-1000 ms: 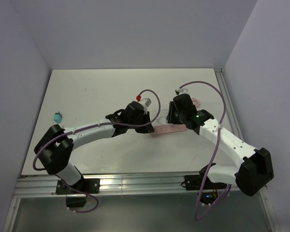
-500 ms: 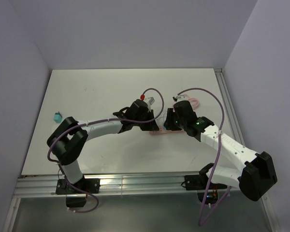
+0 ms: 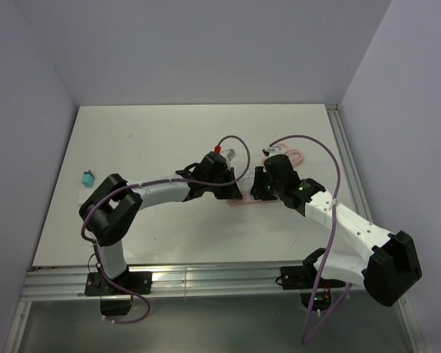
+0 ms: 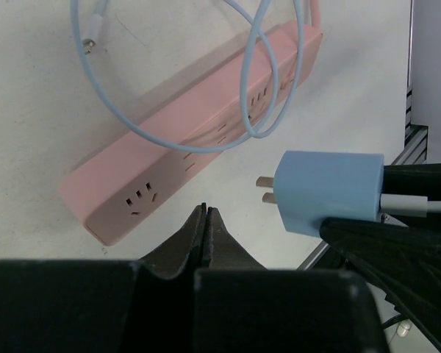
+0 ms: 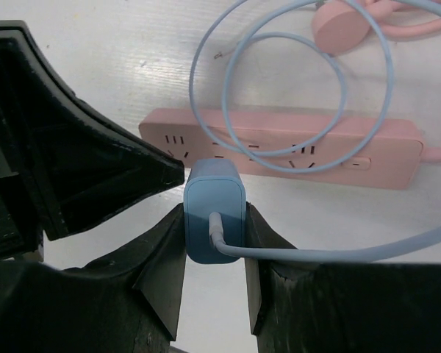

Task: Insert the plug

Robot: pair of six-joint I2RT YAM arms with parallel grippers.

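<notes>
The plug (image 5: 214, 198) is a light blue cube-shaped adapter with two metal prongs and a pale blue cable. My right gripper (image 5: 214, 212) is shut on it, one finger on each side. In the left wrist view the plug (image 4: 327, 187) hangs well above the table, its prongs pointing at the long pink power strip (image 4: 169, 158) a short gap away. My left gripper (image 4: 205, 210) is shut and empty, its tip above the table beside the strip's near end. In the top view both grippers meet over the strip (image 3: 241, 202), left gripper (image 3: 234, 193), right gripper (image 3: 259, 193).
The plug's pale blue cable (image 5: 338, 73) loops over the strip (image 5: 382, 151). The strip's pink round plug and cord (image 3: 294, 156) lie behind it. A small teal object (image 3: 87, 177) sits far left. A metal rail (image 3: 349, 154) runs along the right table edge.
My left arm has folded in and pushed its gripper right, towards the strip. My right gripper has come down and left with the plug, closer to the strip.
</notes>
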